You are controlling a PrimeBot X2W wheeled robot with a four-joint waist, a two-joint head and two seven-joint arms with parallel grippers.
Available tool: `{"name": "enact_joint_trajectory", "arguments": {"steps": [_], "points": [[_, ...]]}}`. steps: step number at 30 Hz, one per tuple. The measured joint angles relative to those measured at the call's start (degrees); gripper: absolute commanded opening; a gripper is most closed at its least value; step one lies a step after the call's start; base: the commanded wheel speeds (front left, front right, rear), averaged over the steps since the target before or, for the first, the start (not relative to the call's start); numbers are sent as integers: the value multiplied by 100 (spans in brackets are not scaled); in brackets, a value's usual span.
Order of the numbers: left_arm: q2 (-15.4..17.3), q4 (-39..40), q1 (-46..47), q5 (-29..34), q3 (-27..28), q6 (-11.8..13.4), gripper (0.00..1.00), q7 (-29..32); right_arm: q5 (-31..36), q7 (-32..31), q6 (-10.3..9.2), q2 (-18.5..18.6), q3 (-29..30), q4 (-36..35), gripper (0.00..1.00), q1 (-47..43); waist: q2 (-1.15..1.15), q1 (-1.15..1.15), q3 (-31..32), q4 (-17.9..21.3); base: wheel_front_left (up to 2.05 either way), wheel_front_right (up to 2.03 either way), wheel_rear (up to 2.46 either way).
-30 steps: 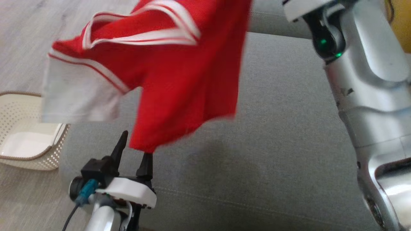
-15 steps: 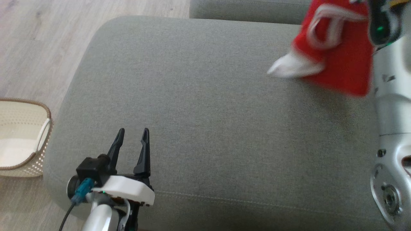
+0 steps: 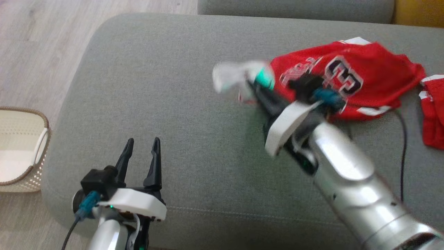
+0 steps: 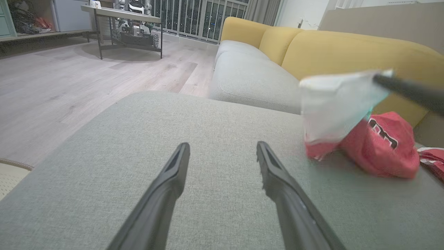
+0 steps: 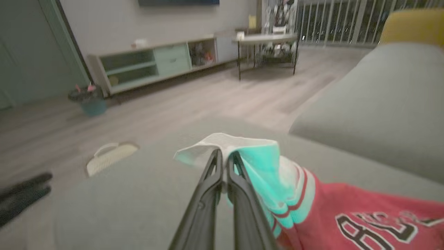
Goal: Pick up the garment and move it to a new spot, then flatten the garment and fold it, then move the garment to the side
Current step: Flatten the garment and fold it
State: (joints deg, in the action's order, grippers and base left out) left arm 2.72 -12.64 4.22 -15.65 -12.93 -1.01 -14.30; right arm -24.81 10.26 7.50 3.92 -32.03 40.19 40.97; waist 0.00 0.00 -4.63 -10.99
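The garment (image 3: 350, 80) is a red jersey with white trim and dark lettering, lying bunched on the right of the grey sofa cushion (image 3: 180, 76). My right gripper (image 3: 249, 85) is shut on its white sleeve, which is lifted and pulled toward the cushion's middle; the arm is blurred. In the right wrist view the right gripper (image 5: 224, 154) pinches the sleeve, and the red garment (image 5: 350, 215) trails off to the right. My left gripper (image 3: 143, 140) stands open and holds nothing at the cushion's near left. From the left wrist, my left gripper (image 4: 222, 147) faces the empty cushion.
A cream perforated basket (image 3: 17, 149) stands on the wooden floor left of the cushion. Another red piece of cloth (image 3: 432, 114) lies at the right edge. A yellow sofa back (image 4: 347, 52) rises behind. A black cable (image 3: 402, 146) runs beside my right arm.
The garment, hanging in the air a second ago, now lies on the cushion's right. My right arm has come down and swings left with the sleeve. The camera shifted; my left gripper stayed.
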Motion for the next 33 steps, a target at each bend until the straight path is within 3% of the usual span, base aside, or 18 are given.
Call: {"name": "enact_joint_trajectory", "arguments": {"steps": [1,7,12,20,26,33], "points": [[1,-1,20,0,0,0,100,0,-51,-148,0,-1,-185,118,100,-47,0,0,-15,7,0,0,0],[0,-3,124,-15,-5,2,100,-1,-44,-468,0,-1,-679,617,100,-42,0,0,-93,107,0,0,0],[0,-37,123,-14,21,2,100,0,111,-261,0,10,-379,742,100,-29,0,0,-57,261,0,0,0],[0,34,122,-15,78,7,100,-1,514,283,0,242,1158,285,100,-209,0,0,94,707,0,0,0],[0,40,120,-14,68,4,100,-1,1029,371,0,151,2201,-757,100,-1422,0,0,139,1104,0,0,0],[0,-14,142,96,76,-59,100,-1,1336,370,0,-29,2722,-1742,100,-2384,0,0,14,1624,0,0,0]]}}
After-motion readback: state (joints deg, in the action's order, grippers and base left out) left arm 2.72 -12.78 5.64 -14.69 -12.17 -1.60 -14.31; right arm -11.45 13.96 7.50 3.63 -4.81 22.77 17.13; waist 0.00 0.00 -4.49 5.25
